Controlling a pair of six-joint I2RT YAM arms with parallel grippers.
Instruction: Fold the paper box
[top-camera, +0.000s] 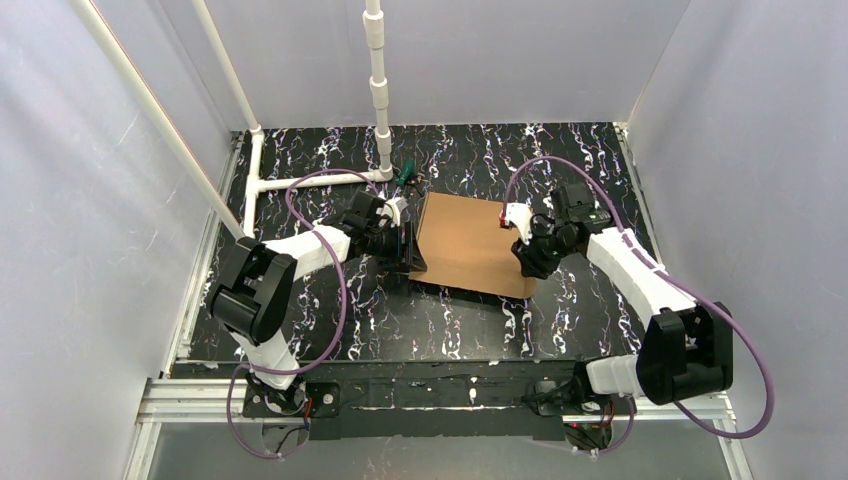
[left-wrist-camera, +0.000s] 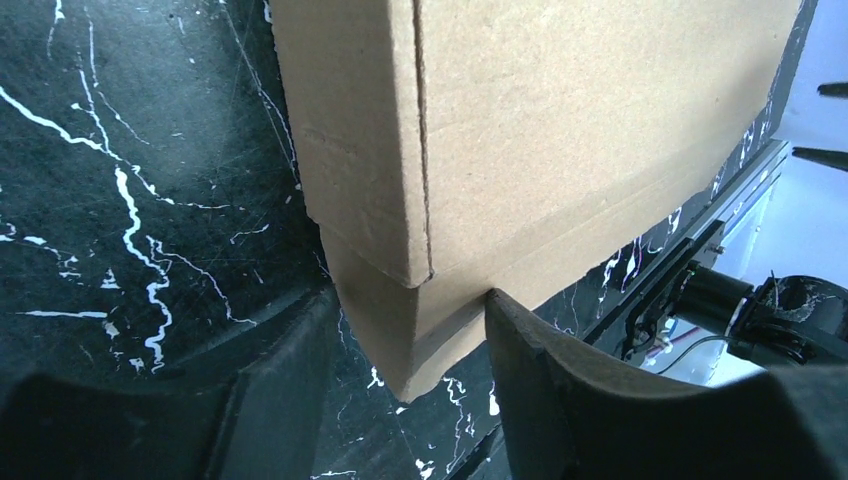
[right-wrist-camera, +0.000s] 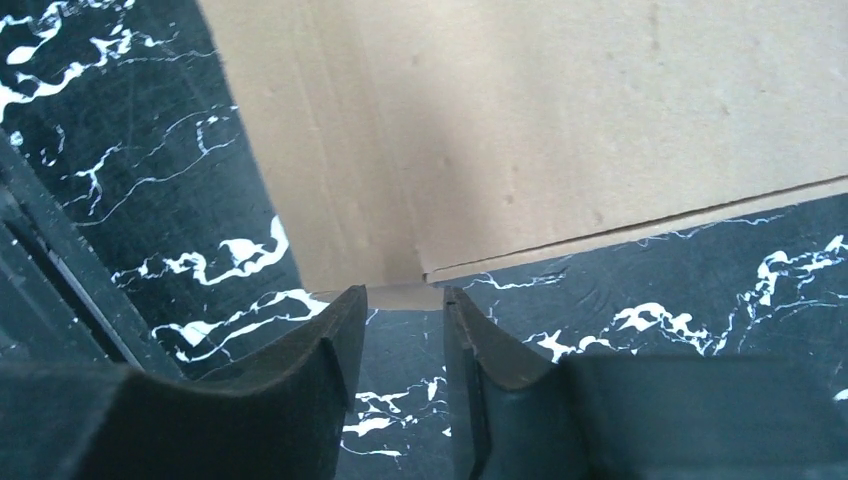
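Note:
The paper box (top-camera: 470, 243) is a flat brown cardboard slab on the black marbled table, between both arms. My left gripper (top-camera: 408, 250) is at its near left corner. In the left wrist view that corner (left-wrist-camera: 400, 330) pokes in between the fingers, both fingertips (left-wrist-camera: 505, 310) rest against its sides, and the gripper (left-wrist-camera: 410, 300) is about half open. My right gripper (top-camera: 522, 245) is at the box's right edge. In the right wrist view the gripper (right-wrist-camera: 400, 295) stands open with a narrow gap. Its tips just reach the cardboard edge (right-wrist-camera: 395, 295), and nothing is clamped.
A white pipe frame (top-camera: 300, 182) lies at the back left, with an upright white pole (top-camera: 378, 90) beside it. A small green object (top-camera: 403, 175) sits at the pole's foot, just behind the box. Pale walls close in both sides. A metal rail (top-camera: 440, 400) runs along the near edge.

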